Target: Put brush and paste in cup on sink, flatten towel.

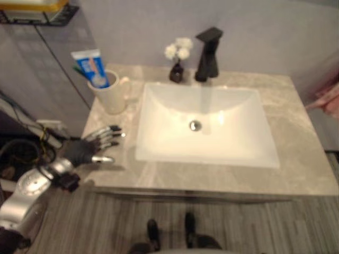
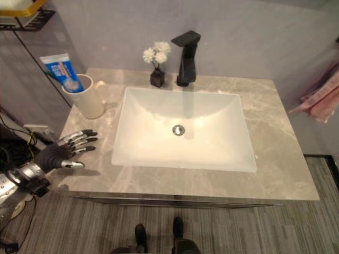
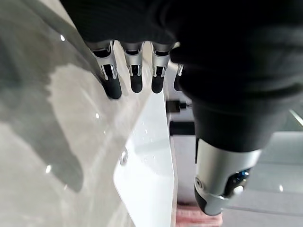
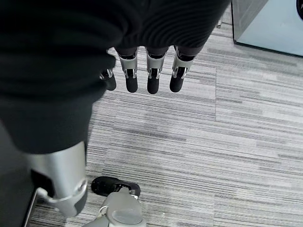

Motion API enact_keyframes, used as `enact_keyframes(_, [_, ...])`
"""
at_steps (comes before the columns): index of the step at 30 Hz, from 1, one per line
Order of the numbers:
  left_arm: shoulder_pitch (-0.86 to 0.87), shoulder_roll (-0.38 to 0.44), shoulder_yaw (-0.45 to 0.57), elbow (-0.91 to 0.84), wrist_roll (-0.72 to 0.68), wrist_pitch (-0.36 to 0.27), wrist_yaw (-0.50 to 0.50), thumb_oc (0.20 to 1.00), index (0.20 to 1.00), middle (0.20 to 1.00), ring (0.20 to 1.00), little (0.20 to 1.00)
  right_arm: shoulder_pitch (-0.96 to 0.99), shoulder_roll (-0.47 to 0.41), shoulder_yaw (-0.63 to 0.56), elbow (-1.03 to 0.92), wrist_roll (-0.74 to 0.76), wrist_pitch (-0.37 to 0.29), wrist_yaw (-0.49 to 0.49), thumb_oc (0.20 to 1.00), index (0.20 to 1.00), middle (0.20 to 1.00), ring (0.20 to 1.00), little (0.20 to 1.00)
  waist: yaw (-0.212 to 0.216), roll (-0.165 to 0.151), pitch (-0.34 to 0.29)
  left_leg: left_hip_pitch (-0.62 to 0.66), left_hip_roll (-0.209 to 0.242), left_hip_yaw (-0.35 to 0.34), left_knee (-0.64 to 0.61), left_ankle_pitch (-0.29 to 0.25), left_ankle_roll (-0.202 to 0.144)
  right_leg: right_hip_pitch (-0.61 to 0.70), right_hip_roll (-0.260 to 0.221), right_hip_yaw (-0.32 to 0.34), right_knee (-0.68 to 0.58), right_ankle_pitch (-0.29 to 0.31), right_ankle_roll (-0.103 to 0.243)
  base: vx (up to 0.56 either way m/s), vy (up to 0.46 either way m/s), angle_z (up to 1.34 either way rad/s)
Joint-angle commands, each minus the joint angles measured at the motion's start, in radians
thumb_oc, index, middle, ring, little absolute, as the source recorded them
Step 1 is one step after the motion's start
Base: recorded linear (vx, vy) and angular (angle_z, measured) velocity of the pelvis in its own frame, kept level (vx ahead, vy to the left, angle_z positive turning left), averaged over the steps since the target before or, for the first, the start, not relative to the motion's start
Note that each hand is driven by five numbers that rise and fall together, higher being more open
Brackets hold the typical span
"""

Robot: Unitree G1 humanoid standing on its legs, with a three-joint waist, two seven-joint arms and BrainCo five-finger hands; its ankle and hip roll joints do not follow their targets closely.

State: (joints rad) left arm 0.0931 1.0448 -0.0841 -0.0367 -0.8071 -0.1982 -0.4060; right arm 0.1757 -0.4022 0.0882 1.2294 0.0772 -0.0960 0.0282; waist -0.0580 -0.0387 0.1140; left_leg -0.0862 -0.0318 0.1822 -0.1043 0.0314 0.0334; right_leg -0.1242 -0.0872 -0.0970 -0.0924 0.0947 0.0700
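Paste (image 2: 62, 71) sits in cup (image 2: 89, 98). Left robot hand (image 2: 64, 150) open, empty, over table (image 2: 275, 159); right robot hand (image 4: 142, 75) open. Risk: reaching for pink towel (image 2: 322, 100), arm clips faucet (image 2: 185, 52).

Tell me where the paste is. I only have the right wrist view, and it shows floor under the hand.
Observer: The paste tube stands in the cup, at the back left corner of the counter.
Operator: Report the left hand.
Observer: The left hand is open with straight fingers, at the counter's left edge in front of the cup, holding nothing.
Operator: Find the towel.
Observer: A pink towel hangs by the wall, right of the counter.
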Motion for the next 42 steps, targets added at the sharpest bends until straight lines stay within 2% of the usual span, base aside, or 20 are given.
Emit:
enact_keyframes(1, [-0.061,0.006,0.096,0.029,0.011,-0.062,0.056,1.000,1.000,1.000,1.000,1.000,-0.009,-0.024,0.015,0.038,-0.020,0.006,-0.020,1.000,1.000,1.000,1.000,1.000,-0.012,-0.001,0.037,-0.006,-0.020,-0.021,0.017,-0.111,0.029,0.033,0.005,-0.003,0.005,-0.086,0.021,-0.03,0.047,0.05])
enact_keyframes(11, [-0.153,0.003,0.071,0.057,0.043,-0.086,0.099,1.000,1.000,1.000,1.000,1.000,-0.020,-0.014,0.020,0.026,0.010,0.007,-0.029,1.000,1.000,1.000,1.000,1.000,-0.024,0.001,0.048,-0.051,-0.026,-0.032,0.017,-0.100,0.029,-0.004,0.000,-0.004,0.005,-0.068,0.026,0.00,0.036,0.03])
enact_keyframes(18, [-0.218,-0.005,0.038,0.071,0.053,-0.100,0.124,1.000,1.000,1.000,1.000,1.000,-0.022,-0.017,0.011,0.025,0.035,0.008,-0.034,1.000,1.000,1.000,1.000,1.000,-0.032,0.014,0.064,-0.095,-0.026,-0.027,0.017,-0.090,0.027,-0.052,0.000,0.003,0.005,-0.055,0.032,0.03,0.015,0.00])
enact_keyframes(36, [-0.251,-0.009,0.035,0.085,0.066,-0.115,0.150,1.000,1.000,1.000,1.000,1.000,-0.023,-0.019,-0.007,0.022,0.055,0.004,-0.049,1.000,1.000,1.000,1.000,1.000,-0.040,0.032,0.096,-0.147,-0.023,-0.007,0.017,-0.084,0.017,-0.111,-0.001,0.018,0.005,-0.042,0.039,0.04,0.002,-0.03])
enact_keyframes(42, [-0.312,0.009,0.016,0.120,0.080,-0.129,0.172,1.000,1.000,1.000,1.000,1.000,-0.029,-0.030,-0.015,0.022,0.068,0.001,-0.055,1.000,1.000,1.000,1.000,1.000,-0.047,0.038,0.107,-0.165,-0.022,-0.010,0.017,-0.082,0.013,-0.127,-0.001,0.018,0.005,-0.042,0.041,0.04,0.000,-0.02])
